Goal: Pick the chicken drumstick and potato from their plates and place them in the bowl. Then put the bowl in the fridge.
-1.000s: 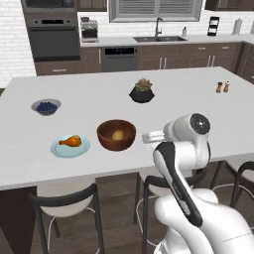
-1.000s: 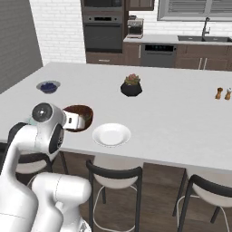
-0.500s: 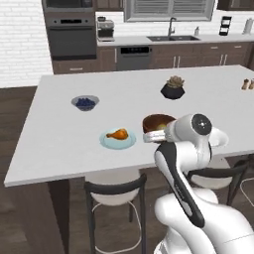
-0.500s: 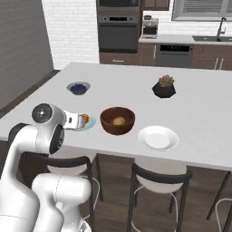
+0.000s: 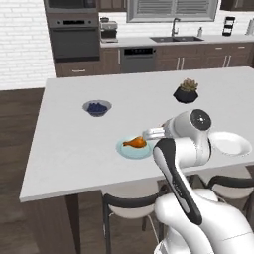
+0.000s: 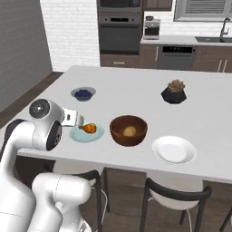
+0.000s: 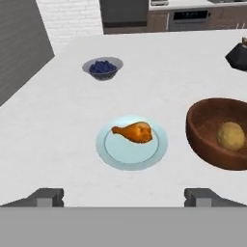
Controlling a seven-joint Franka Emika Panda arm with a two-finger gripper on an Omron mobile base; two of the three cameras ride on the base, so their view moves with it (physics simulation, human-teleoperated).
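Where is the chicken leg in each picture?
Left base view: the chicken drumstick lies on the pale blue plate, just left of the robot's arm.
Right base view: it lies left of the wooden bowl.
Hand view: it lies near the middle.
Shared landmark: the small bowl of blueberries, farther back on the counter.

Two plates [image 6: 173,150], two bowls [image 6: 128,130], one drumstick [image 7: 133,132], one potato [image 7: 230,135], one plant pot [image 6: 174,92]

Orange-brown drumstick [image 7: 134,132], pale-blue plate [image 7: 110,153]
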